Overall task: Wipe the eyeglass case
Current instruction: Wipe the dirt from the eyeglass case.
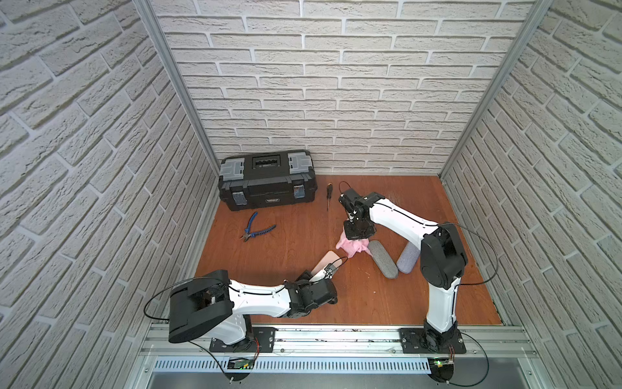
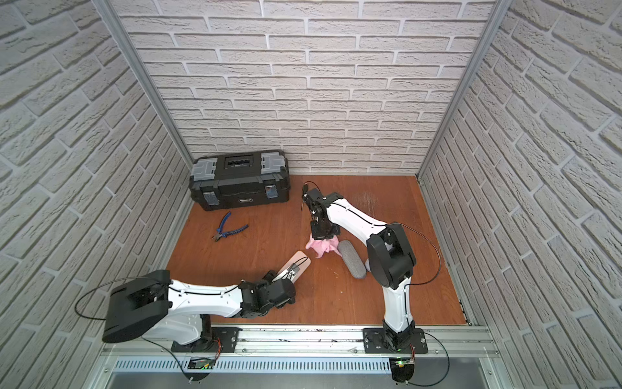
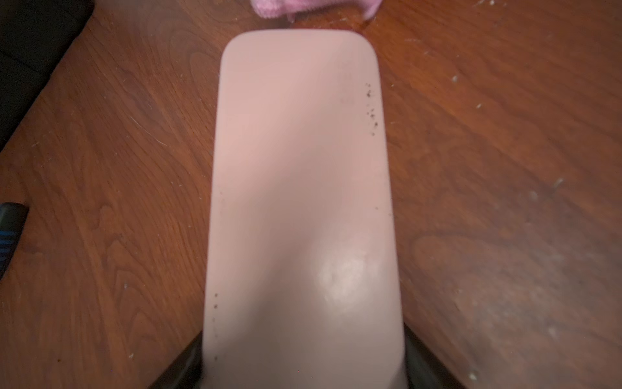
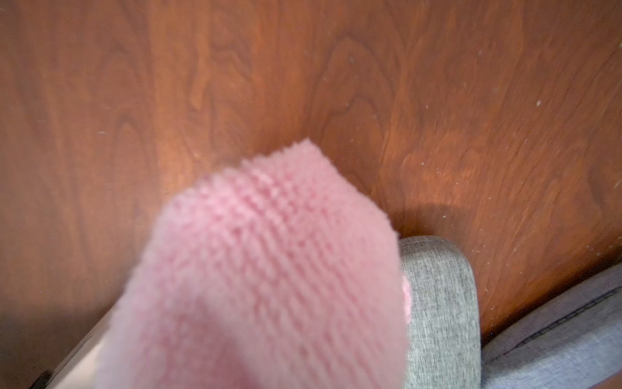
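A beige-pink eyeglass case (image 1: 325,262) (image 2: 297,260) lies slanted near the table's front middle, with my left gripper (image 1: 314,277) (image 2: 281,274) shut on its near end. In the left wrist view the eyeglass case (image 3: 303,168) fills the centre, with dark specks along one edge and a dark finger (image 3: 424,365) at each side. My right gripper (image 1: 353,236) (image 2: 323,236) points down, shut on a pink cloth (image 1: 350,247) (image 2: 321,247) (image 4: 269,269). The cloth hangs to the table just beyond the case's far end and hides the right jaws.
Two grey fabric cases (image 1: 382,258) (image 1: 408,257) lie right of the cloth; one (image 4: 437,303) touches it. A black toolbox (image 1: 267,178) stands at the back left. Blue-handled pliers (image 1: 257,230) lie in front of it and a screwdriver to its right. Brick walls close in three sides.
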You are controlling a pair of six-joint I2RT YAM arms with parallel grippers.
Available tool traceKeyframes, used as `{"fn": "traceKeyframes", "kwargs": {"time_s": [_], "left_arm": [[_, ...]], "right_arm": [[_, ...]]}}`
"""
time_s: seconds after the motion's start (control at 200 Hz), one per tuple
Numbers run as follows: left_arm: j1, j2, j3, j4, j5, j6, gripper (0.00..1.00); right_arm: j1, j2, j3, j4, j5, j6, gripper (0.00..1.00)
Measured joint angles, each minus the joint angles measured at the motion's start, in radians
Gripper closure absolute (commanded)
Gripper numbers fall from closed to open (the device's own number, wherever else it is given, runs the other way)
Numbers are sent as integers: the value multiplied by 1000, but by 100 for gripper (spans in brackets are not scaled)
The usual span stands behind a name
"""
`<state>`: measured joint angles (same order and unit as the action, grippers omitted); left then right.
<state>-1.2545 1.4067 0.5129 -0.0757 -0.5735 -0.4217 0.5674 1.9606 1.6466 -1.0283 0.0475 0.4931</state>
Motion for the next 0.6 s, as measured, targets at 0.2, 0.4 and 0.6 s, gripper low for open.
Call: {"fn": "traceKeyframes", "kwargs": {"time_s": [0.2,0.4,0.6], "left_arm": [[-5,0,0,-4,-10,2,57],[-22,12,10,-18,-32,-10,57],[-84,112,105,-95,-140,-14,56]], "right_arm": [[100,-29,-127,183,-379,95,98],[15,34,-124,116,-340,47,98],[-16,79,104,-45,30,-74,98]]}}
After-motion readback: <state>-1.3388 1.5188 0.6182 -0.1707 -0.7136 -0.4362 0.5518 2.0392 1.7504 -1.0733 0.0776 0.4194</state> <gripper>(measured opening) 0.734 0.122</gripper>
